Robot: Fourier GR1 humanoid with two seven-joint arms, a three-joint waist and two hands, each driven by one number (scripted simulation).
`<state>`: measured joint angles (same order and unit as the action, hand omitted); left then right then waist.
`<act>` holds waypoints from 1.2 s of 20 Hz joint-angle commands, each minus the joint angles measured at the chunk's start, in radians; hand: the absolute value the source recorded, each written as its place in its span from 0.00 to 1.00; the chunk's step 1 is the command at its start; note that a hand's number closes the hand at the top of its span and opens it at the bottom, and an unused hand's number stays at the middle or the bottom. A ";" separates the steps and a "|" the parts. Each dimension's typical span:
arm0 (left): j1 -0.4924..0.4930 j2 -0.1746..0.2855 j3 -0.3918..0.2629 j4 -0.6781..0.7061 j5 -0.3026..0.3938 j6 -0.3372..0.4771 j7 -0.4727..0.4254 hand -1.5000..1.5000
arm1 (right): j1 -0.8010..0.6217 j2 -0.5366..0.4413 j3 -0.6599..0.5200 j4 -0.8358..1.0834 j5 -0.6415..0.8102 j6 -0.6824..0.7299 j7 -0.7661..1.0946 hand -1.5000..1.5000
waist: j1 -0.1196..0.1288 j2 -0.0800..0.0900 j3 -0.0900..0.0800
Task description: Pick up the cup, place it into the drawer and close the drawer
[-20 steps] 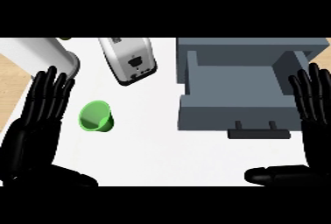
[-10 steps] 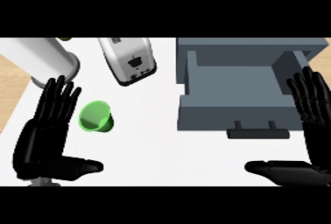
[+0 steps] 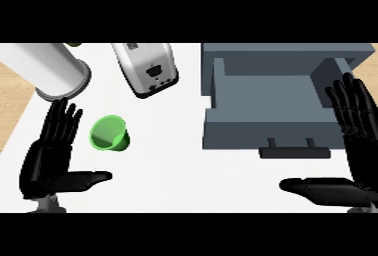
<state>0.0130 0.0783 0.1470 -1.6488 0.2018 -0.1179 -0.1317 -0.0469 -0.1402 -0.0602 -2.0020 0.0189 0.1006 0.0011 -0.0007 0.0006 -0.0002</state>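
Note:
A green cup (image 3: 111,133) stands upright on the white counter at the left, its mouth facing up. My left hand (image 3: 50,160) is open just left of the cup, fingers straight and thumb stretched below it, apart from it. The grey drawer (image 3: 277,134) stands pulled open at the right, its inside bare and its dark handle (image 3: 295,151) toward me. My right hand (image 3: 354,150) is open along the drawer's right side, thumb pointing left below the handle.
A white cylinder (image 3: 52,70) lies at the upper left, close above my left hand. A white and grey toaster (image 3: 148,67) sits at the back between the cup and the drawer. The counter's left edge borders a wooden floor (image 3: 13,100).
Both hands have moved up and inward; the left hand has come closer to the cup. The cup and drawer have not moved.

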 commanded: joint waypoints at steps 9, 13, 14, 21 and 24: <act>-0.138 0.041 0.087 0.529 -0.109 0.030 -0.286 0.00 | -0.067 0.029 0.017 0.044 0.030 -0.017 0.024 0.00 | -0.003 0.001 0.000; -0.177 0.089 0.129 0.724 -0.112 -0.006 -0.417 0.00 | 0.000 -0.012 -0.051 -0.028 -0.042 0.034 0.034 0.00 | -0.006 0.001 0.000; -0.131 0.083 0.121 0.682 -0.118 -0.003 -0.422 0.00 | -0.126 -0.006 -0.047 0.165 0.005 0.012 -0.047 0.00 | 0.003 0.002 0.000; -0.306 0.153 0.193 1.087 -0.109 -0.042 -0.651 0.00 | 0.047 0.046 0.013 0.025 0.028 0.026 -0.082 0.00 | -0.011 0.002 -0.001; -0.326 0.159 0.190 1.183 -0.107 -0.070 -0.738 0.00 | -0.005 0.018 -0.014 0.058 0.016 0.045 -0.062 0.00 | -0.007 0.002 -0.001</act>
<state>-0.2660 0.2083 0.3183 -0.6248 0.1014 -0.1642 -0.7459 -0.0419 -0.1245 -0.0794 -1.9627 0.0240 0.1378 -0.0428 -0.0071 0.0019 -0.0007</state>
